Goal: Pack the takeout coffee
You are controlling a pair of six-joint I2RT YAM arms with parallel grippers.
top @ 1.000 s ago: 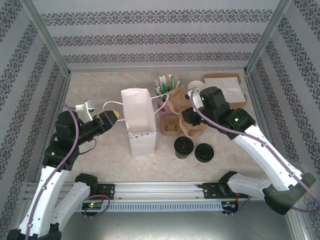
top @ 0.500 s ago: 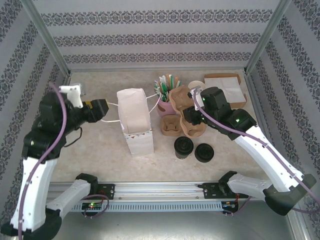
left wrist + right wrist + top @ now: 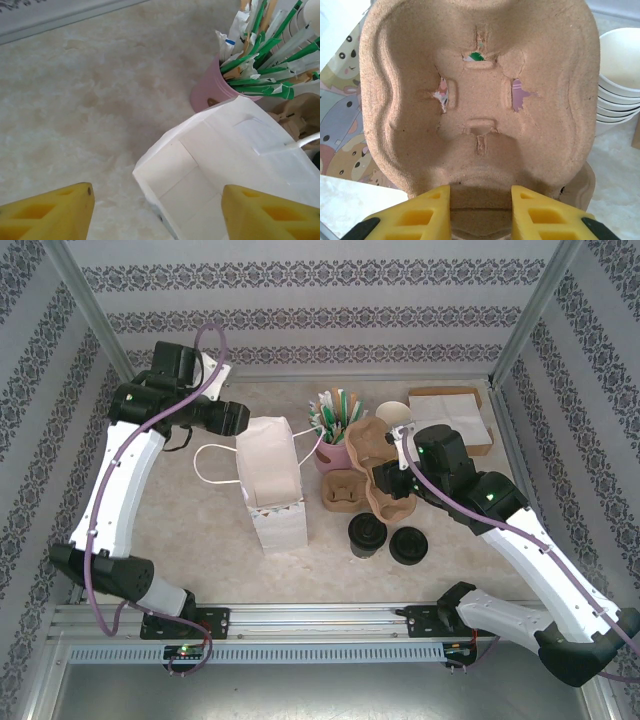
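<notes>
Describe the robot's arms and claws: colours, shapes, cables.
The left arm and right arm are white shells with black joints, a purple cable looping along each. The left claw and right claw have blocky yellow fingers with hollow cut-outs.

The bag (image 3: 270,465) is white, the pot (image 3: 206,92) pink, the pulp tray (image 3: 480,100) brown, the takeout coffee (image 3: 367,533) black-lidded.

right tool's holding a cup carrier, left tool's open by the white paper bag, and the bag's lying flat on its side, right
One thing is off: the white paper bag is not lying flat on its side. It stands upright with its mouth open, and the left wrist view looks down into it. The rest holds: the right tool holds a cup carrier, and the left tool is open by the bag.
</notes>
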